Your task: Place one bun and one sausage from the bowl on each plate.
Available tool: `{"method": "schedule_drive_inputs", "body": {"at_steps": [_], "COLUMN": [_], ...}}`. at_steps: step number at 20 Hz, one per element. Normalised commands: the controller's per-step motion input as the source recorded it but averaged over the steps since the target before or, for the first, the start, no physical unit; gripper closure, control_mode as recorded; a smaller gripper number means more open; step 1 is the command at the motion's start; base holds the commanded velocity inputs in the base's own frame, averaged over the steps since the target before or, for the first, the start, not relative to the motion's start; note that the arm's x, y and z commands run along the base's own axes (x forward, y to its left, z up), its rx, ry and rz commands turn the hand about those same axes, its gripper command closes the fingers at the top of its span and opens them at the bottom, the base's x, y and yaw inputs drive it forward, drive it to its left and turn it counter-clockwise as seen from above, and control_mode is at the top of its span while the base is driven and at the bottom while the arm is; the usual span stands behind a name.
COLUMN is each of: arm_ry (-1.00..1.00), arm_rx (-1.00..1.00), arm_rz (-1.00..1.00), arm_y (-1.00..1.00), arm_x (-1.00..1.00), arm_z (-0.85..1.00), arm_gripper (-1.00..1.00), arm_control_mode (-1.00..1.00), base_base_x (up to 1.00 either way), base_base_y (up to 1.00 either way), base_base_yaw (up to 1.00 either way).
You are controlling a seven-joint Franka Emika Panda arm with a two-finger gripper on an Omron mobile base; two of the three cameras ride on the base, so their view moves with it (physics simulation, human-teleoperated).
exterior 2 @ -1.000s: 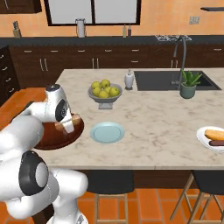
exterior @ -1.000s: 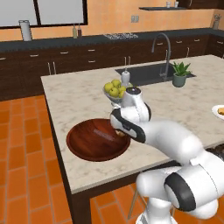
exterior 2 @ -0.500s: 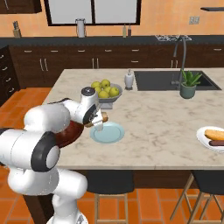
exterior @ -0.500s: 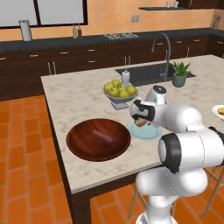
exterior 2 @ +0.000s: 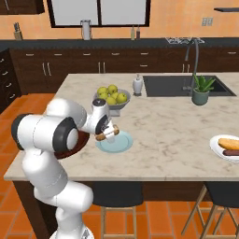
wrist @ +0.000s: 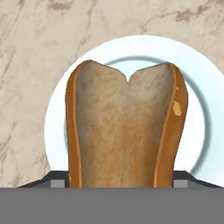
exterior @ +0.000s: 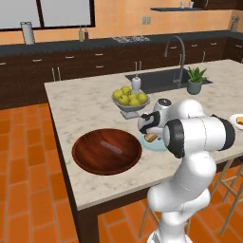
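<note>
Now the bun was pinched by the jaws of the gripper above the pale blue plate, near the worktop's front edge.

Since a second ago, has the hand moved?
Yes. The hand, holding a bun, went from the wooden bowl to above the blue plate.
</note>
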Motion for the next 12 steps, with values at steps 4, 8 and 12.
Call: {"method": "schedule_drive_inputs", "body": {"at_steps": [4, 8, 12], "arm_ry": [0.0, 0.0, 0.0], "arm_rx": [0.0, 0.0, 0.02], "arm_rz": [0.05, 0.03, 0.01], "arm_y": [-0.31, -0.17, -0.06], "arm_x": [0.34, 0.06, -0.01], "arm_z": [-0.23, 0.03, 0.35], "arm_gripper": [-1.0, -1.0, -1.0], "arm_control_mode": [-1.0, -1.0, -1.0], "base_base_x": [0.0, 0.0, 0.0], "base_base_y": [0.0, 0.0, 0.0], "base_base_yaw": [0.0, 0.0, 0.0]}}
